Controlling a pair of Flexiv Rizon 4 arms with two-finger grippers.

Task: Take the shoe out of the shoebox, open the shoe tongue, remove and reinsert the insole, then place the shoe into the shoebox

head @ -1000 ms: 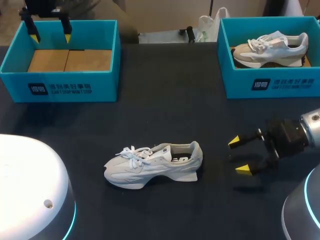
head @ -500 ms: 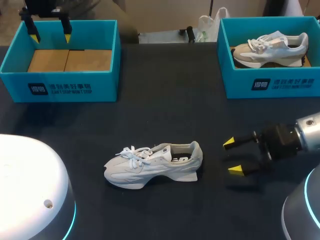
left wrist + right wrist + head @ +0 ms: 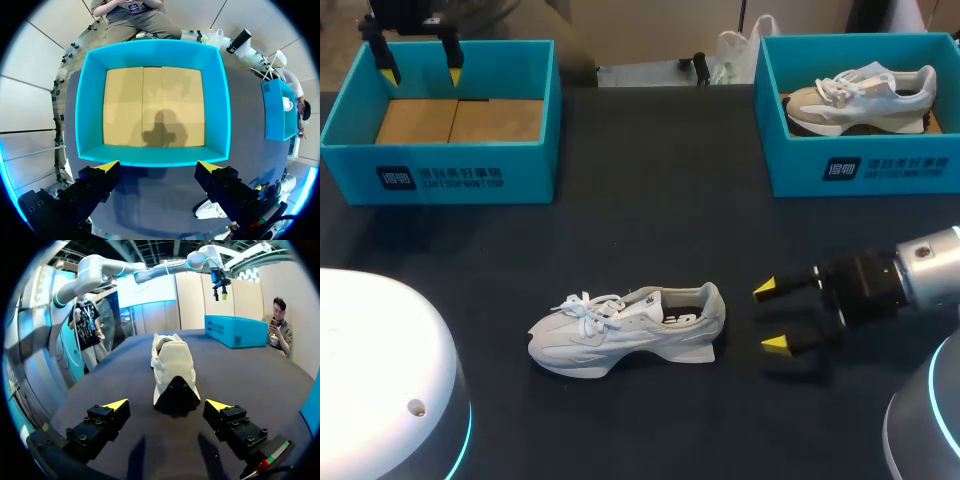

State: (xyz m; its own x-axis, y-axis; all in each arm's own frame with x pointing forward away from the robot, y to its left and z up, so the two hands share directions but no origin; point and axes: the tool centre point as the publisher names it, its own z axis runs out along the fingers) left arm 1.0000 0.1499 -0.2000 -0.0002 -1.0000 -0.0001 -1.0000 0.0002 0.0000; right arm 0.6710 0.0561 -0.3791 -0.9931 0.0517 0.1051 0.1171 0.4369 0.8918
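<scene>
right gripper has neared the white sneaker, jaws apart, empty; tongue-opening step ahead; next, probably clamp its heel

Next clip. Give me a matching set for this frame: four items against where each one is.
Items: 1 white lace-up sneaker; 2 beige-and-white sneaker; 3 left gripper; 4 right gripper.
Places: A above the empty teal cardboard shoebox; B inside the other teal shoebox; C lying on the black table; D beside the white sneaker's heel.
Pairs: 1-C; 2-B; 3-A; 4-D.
</scene>
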